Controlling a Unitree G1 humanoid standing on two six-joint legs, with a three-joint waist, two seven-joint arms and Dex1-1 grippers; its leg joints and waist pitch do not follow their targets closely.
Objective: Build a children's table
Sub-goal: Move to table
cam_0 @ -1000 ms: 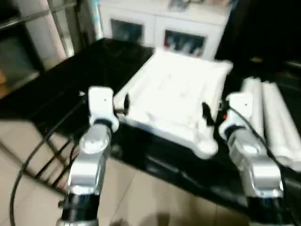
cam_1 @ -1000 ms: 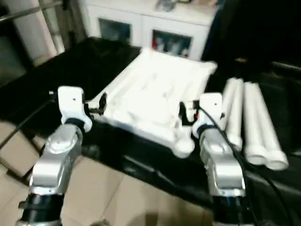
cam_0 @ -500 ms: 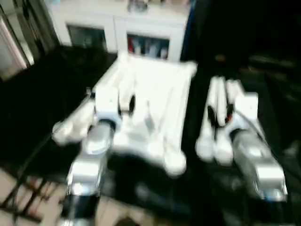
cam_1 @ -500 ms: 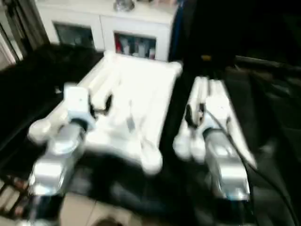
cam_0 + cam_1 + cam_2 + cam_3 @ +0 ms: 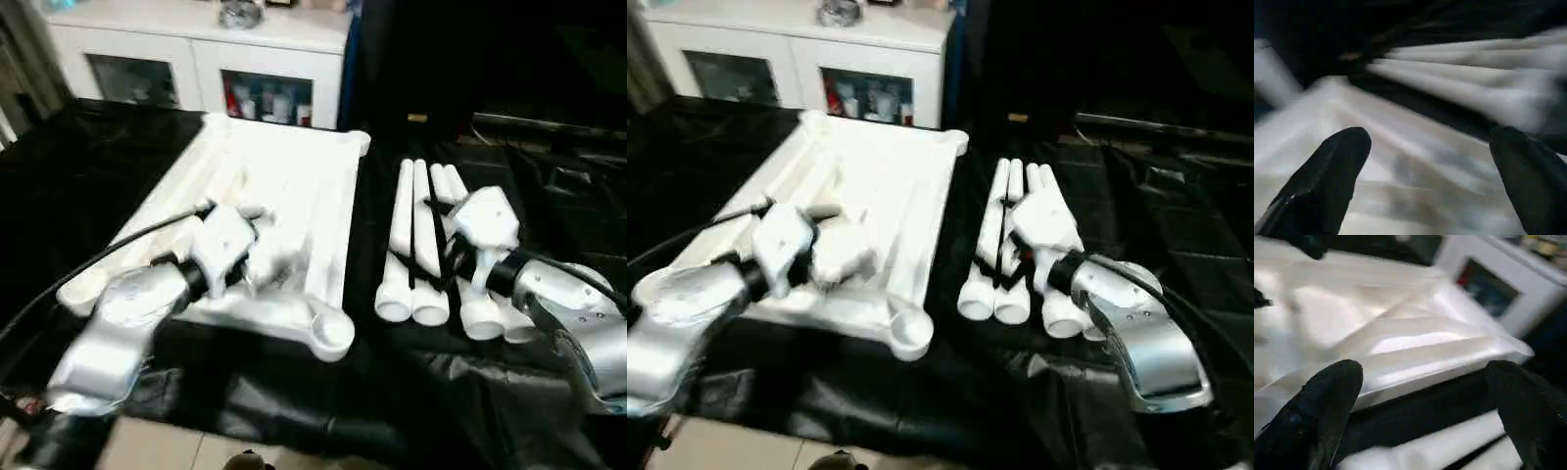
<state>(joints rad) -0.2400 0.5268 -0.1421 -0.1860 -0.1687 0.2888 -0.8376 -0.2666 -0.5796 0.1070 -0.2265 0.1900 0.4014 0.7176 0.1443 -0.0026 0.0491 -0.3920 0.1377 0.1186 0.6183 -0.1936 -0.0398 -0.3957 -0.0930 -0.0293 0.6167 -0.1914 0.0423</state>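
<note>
The children's table lies in parts on the black cloth. Its white tabletop (image 5: 294, 186) is upside down, ribbed side up, with a round corner socket (image 5: 331, 333) at the near right corner. Several white tubular legs (image 5: 404, 225) lie side by side to its right. My left gripper (image 5: 1430, 142) hovers open over the near part of the tabletop, pointing toward the legs, with nothing between its black fingers (image 5: 1337, 161). Above the legs, my right gripper (image 5: 1422, 372) points toward the tabletop, also open and holding nothing.
The black-draped work table (image 5: 98, 157) ends at a near edge with tiled floor (image 5: 147, 450) below. A white cabinet (image 5: 196, 59) with glass doors stands behind it, with a metal bowl (image 5: 238, 14) on top. A black cable (image 5: 98, 259) trails from my left arm.
The whole view has swung to the right. Both forearms have turned inward, the left over the tabletop and the right over the legs. Both grippers stay open.
</note>
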